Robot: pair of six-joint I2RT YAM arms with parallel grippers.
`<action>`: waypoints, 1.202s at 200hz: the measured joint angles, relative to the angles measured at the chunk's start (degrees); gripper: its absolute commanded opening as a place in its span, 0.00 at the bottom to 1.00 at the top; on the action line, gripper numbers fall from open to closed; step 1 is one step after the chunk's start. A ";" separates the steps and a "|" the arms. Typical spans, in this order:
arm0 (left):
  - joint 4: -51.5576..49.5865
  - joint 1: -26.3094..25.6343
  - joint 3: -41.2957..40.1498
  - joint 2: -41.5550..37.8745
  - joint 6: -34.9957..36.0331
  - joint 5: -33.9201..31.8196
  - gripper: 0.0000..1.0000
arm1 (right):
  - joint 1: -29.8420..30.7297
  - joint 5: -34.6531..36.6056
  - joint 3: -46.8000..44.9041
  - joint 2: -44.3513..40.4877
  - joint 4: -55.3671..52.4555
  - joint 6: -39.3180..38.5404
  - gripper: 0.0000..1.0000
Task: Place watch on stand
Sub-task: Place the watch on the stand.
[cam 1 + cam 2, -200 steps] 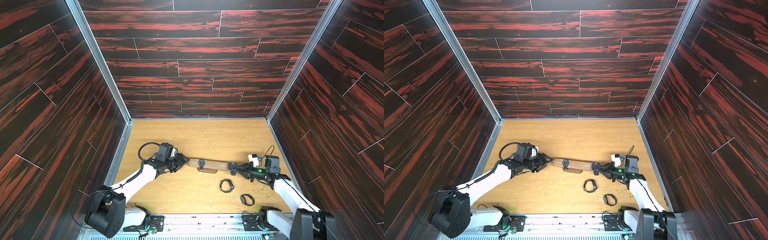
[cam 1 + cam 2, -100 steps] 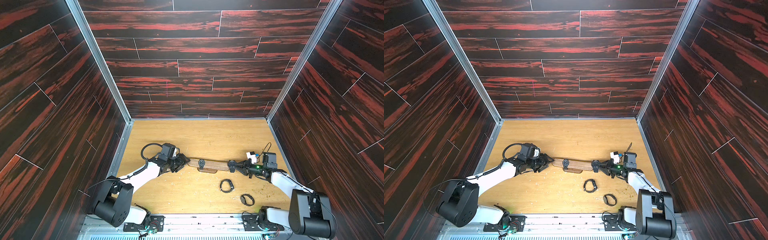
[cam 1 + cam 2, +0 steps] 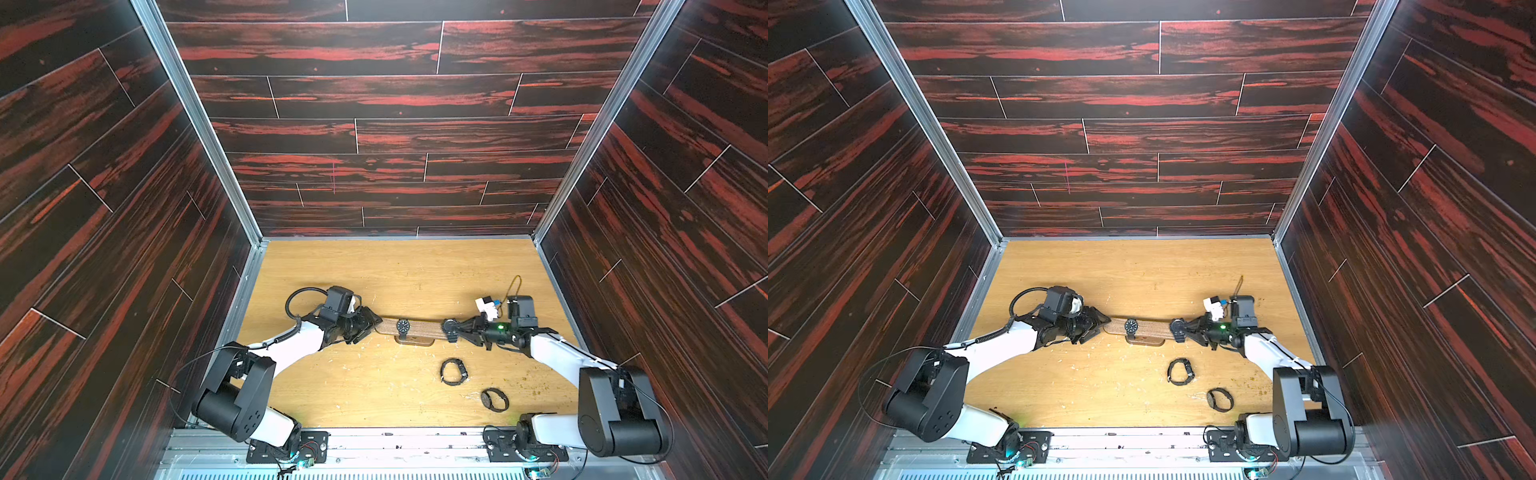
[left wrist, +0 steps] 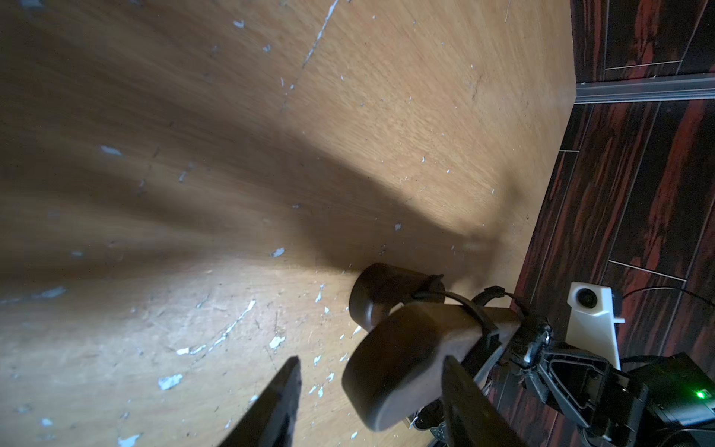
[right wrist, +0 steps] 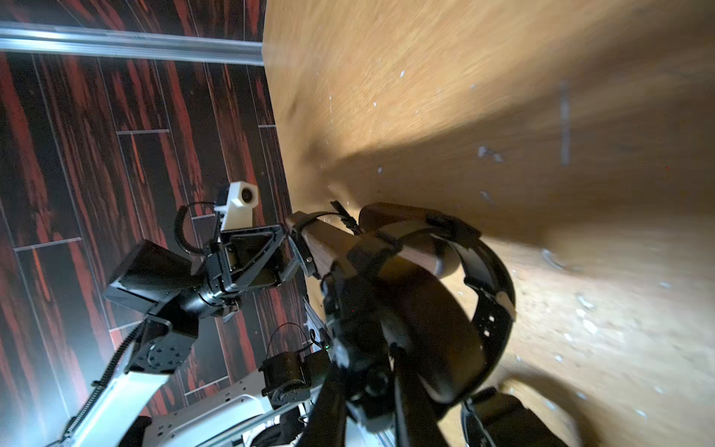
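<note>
The right gripper [image 3: 458,331] pinches a watch [image 3: 449,329], its strap looped over the right end of the stand [image 3: 424,328]; the left gripper [image 3: 373,327] gapes open around the left end.

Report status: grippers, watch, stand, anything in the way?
Left gripper open, jaws straddling one end of the dark-brown wooden stand. Right gripper shut on black-strapped watch, strap around the other end. Second black watch mid-bar, clear of it.
</note>
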 measured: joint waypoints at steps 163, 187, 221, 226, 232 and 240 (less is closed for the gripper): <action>3.06 -0.02 -0.07 0.42 -1.01 1.40 0.58 | 12.39 5.51 6.32 7.61 6.36 5.20 0.00; 3.10 0.00 -0.09 0.46 -1.01 1.44 0.58 | 12.96 5.99 6.40 7.67 6.69 5.44 0.01; 3.23 0.00 -0.11 0.46 -1.01 1.44 0.58 | 13.68 6.73 6.40 7.67 7.08 5.88 0.14; 3.23 0.00 -0.11 0.46 -1.01 1.44 0.58 | 13.86 6.86 6.40 7.67 7.19 5.90 0.17; 3.23 0.00 -0.13 0.46 -1.01 1.44 0.58 | 14.01 7.02 6.40 7.67 7.28 6.01 0.20; 3.23 0.00 -0.13 0.46 -1.01 1.44 0.58 | 14.25 7.23 6.40 7.67 7.39 6.16 0.22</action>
